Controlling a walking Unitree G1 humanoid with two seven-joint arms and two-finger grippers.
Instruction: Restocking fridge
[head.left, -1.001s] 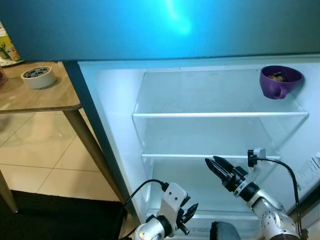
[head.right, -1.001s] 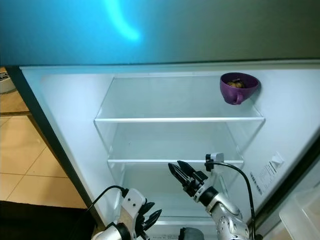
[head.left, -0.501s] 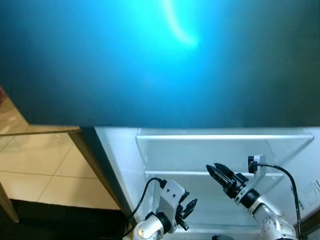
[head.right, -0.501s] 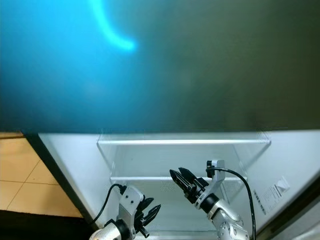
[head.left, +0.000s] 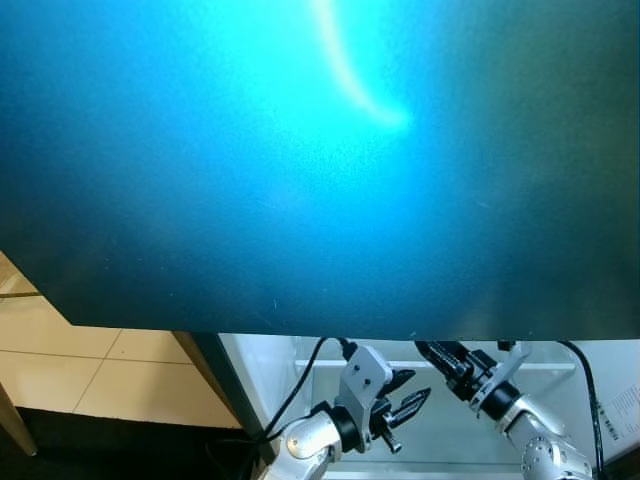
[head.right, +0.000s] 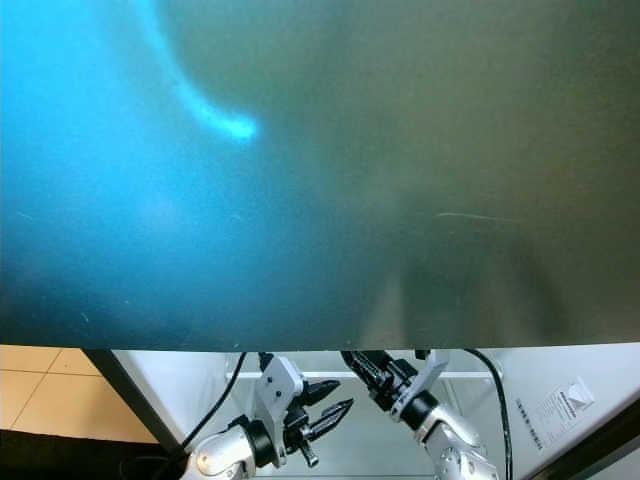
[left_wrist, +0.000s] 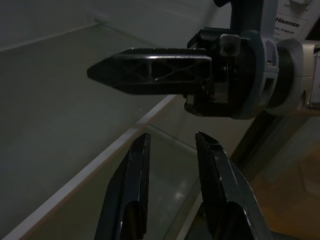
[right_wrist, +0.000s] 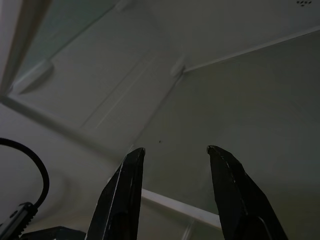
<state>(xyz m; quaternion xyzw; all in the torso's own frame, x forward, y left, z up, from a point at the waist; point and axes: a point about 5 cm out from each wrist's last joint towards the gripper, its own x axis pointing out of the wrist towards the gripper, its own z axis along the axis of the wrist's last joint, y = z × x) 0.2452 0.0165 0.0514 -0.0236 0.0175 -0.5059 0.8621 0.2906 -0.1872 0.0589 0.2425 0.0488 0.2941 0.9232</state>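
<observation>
Looming across the upper part of both eye views, a dark teal fridge door (head.left: 320, 160) hides most of the fridge interior (head.left: 270, 370). Below it, the left gripper (head.left: 408, 400) reaches toward a glass shelf (left_wrist: 75, 165), fingers parted and holding nothing. Just beside it, the right gripper (head.left: 435, 352) is likewise spread and empty.

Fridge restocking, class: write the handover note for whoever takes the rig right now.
Left gripper: open, empty, raised before the fridge shelves.
Right gripper: open, empty, just beside the left one, pointing into the fridge.
Fridge: open; the dark upper door blocks most of the head views.
Done: nothing visibly stocked from here.
Left: fetch items and place them on the shelves.
</observation>
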